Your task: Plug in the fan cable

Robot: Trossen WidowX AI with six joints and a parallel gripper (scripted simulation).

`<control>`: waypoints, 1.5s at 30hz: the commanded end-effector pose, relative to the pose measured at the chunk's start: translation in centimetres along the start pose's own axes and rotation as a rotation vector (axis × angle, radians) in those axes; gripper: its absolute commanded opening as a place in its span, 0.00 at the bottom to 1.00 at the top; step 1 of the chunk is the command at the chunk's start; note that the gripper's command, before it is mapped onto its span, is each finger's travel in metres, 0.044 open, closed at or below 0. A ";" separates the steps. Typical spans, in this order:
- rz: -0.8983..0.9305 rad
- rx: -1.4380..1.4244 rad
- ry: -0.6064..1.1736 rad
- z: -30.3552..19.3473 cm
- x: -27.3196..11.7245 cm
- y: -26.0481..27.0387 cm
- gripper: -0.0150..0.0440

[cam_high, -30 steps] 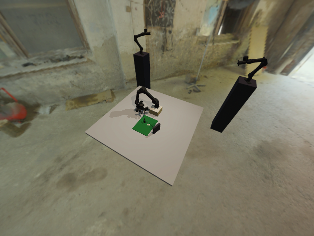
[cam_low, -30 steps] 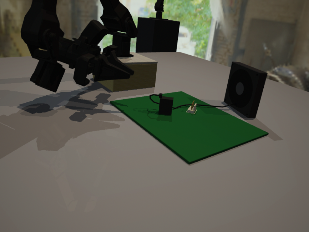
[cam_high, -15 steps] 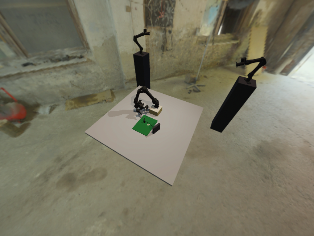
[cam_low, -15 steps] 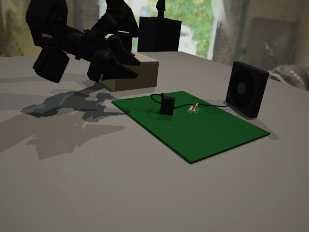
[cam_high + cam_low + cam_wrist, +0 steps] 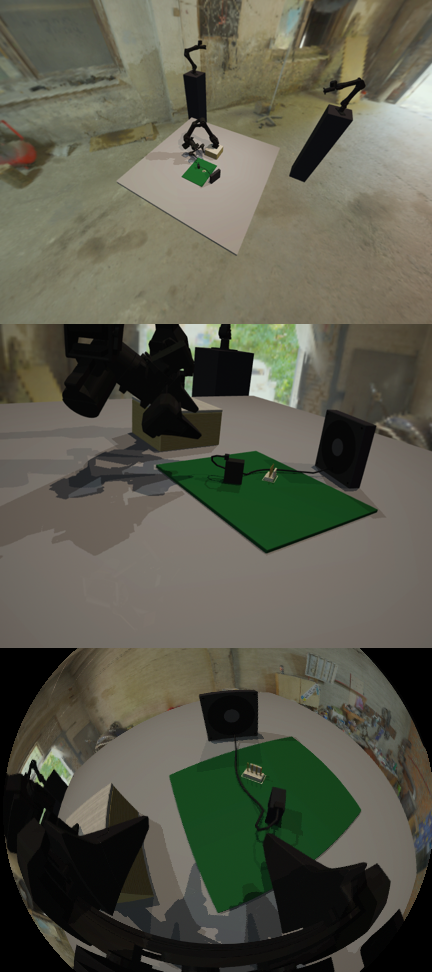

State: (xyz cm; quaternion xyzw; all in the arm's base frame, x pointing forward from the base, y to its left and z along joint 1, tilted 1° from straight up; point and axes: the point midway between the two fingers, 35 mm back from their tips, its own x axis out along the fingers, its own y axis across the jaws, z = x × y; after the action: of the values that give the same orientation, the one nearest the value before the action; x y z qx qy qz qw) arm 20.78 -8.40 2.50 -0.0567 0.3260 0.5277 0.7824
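The green board (image 5: 200, 181) (image 5: 279, 519) (image 5: 210, 848) lies flat on the table. The white header (image 5: 204, 171) (image 5: 269, 478) (image 5: 254, 777) stands on it with its pins bare. The black plug (image 5: 198, 166) (image 5: 233, 471) (image 5: 276, 799) is upright on the board beside the header, apart from it. The fan's cable (image 5: 300, 471) (image 5: 243, 788) runs past the header and loops up to the plug. My gripper (image 5: 198, 423) (image 5: 207, 832) is open wide and empty. It hangs above the table near the board's back-left edge in the exterior view, clear of the plug.
The black fan (image 5: 215, 176) (image 5: 337, 446) (image 5: 231, 715) stands upright by the board's edge, on the header side. A wooden block (image 5: 213, 152) (image 5: 205, 435) (image 5: 131, 863) under the arm's base is close to my gripper. Two other arms stand on dark pillars (image 5: 196, 97) (image 5: 321, 142) beyond the table.
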 end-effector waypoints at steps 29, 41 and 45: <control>-0.208 0.168 0.728 3.0 -2.0 -1.1 1.00; -0.364 0.197 0.827 4.6 -3.0 -1.6 1.00; -0.364 0.194 0.828 4.9 -2.9 -1.7 1.00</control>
State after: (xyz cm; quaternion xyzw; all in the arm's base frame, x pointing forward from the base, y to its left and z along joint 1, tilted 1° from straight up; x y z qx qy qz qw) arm 23.63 -9.52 7.49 -0.2455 0.6448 0.2770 0.6687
